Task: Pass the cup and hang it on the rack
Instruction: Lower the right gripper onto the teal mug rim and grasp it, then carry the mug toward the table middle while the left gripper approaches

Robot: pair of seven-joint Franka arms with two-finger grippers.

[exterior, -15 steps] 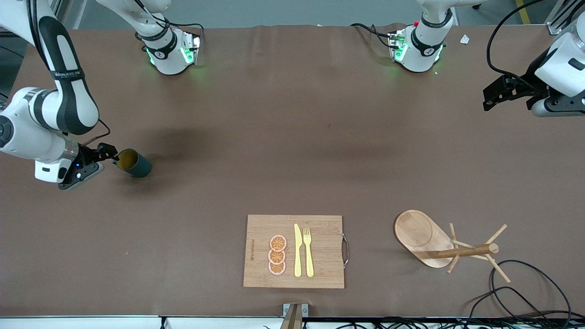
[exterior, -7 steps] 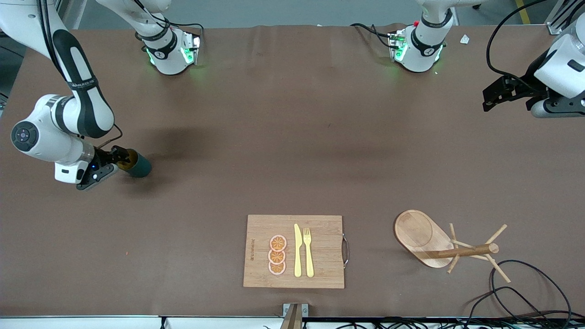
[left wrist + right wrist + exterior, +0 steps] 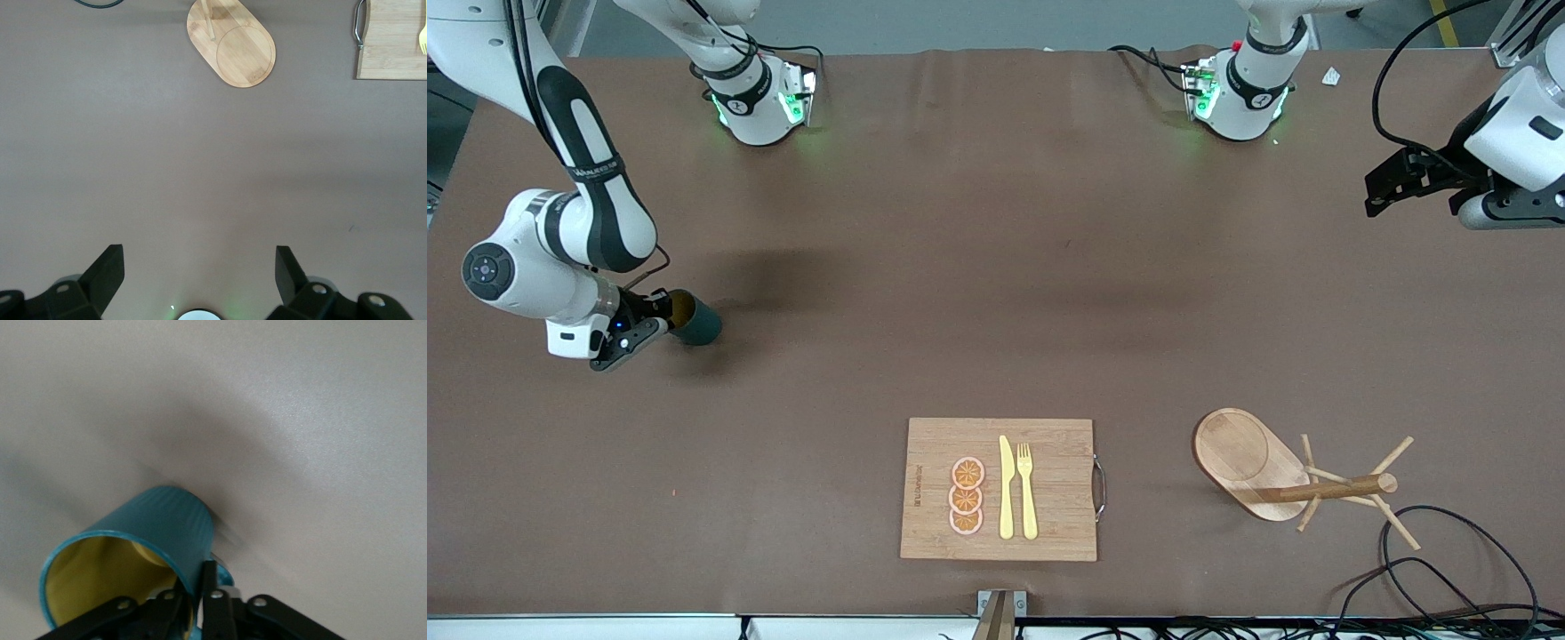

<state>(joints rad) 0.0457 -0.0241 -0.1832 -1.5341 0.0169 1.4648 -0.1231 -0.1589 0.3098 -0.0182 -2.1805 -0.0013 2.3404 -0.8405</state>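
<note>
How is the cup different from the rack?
The cup is dark teal outside and yellow inside; the rack is pale wood. The cup is a plain round tube; the rack has a post with thin pegs sticking out. The right gripper pinches the cup's rim; nothing touches the rack, and the left gripper waits open. Both are tipped over.

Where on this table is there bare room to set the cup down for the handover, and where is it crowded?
Bare tabletop spans the middle, bordered by the arm bases, the cutting board and the rack. The strip nearest the front camera is crowded with board, rack and cables. The right gripper pinches the cup at its rim; the left gripper waits open over the left arm's end.
</note>
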